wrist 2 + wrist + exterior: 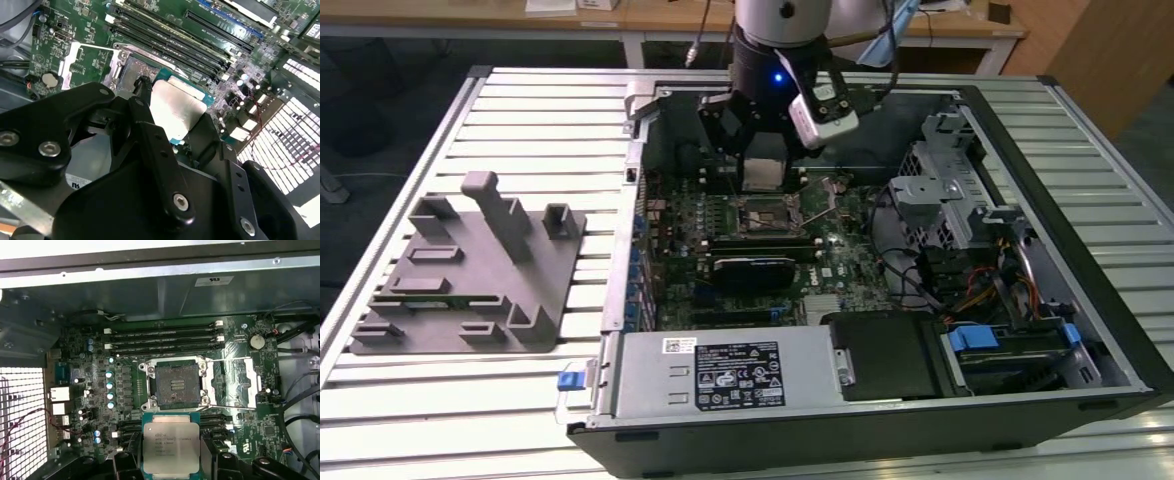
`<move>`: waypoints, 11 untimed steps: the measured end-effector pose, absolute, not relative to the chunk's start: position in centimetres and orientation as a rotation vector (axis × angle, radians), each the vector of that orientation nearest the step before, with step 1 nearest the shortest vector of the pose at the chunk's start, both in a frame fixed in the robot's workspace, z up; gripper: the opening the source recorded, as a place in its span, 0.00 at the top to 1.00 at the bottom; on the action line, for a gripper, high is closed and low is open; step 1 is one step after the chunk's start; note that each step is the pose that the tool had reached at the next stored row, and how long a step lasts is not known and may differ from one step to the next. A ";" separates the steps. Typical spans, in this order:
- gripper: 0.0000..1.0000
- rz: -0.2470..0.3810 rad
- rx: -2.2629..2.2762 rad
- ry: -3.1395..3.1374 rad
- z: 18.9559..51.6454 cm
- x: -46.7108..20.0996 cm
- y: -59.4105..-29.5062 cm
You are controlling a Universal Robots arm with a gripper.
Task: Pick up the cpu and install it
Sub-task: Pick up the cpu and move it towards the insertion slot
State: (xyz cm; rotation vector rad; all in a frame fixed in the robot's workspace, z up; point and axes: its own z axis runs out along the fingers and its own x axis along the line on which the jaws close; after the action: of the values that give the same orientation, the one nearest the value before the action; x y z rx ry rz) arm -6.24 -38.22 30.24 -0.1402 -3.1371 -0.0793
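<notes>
My gripper (763, 165) is shut on the cpu (765, 174), a flat square chip with a silvery top and a pale green rim. It holds the chip by two opposite edges above the motherboard inside the open computer case (1087, 330). In the first wrist view the cpu (171, 446) sits between my black fingers (123, 462), just short of the open socket (176, 385). The socket's metal load plate (235, 382) lies folded open beside it. In the second wrist view the cpu (176, 107) hangs over the socket (131, 75), apart from it.
A grey plastic tray (467, 280) with upright posts rests on the slatted table at the exterior view's left. Memory slots (165, 337) run along both sides of the socket. A black block (750, 270), a drive cage (947, 190) and cables (987, 290) crowd the case.
</notes>
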 end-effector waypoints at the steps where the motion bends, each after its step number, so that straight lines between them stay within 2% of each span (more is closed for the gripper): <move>1: 0.46 -0.079 -0.140 -3.137 30.1 -6.2 -38.2; 11: 0.46 -0.079 -0.140 -3.137 29.2 -6.2 -38.2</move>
State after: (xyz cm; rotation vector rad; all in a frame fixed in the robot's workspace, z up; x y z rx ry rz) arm -6.21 -38.19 29.20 -0.1401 -3.1371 -0.0790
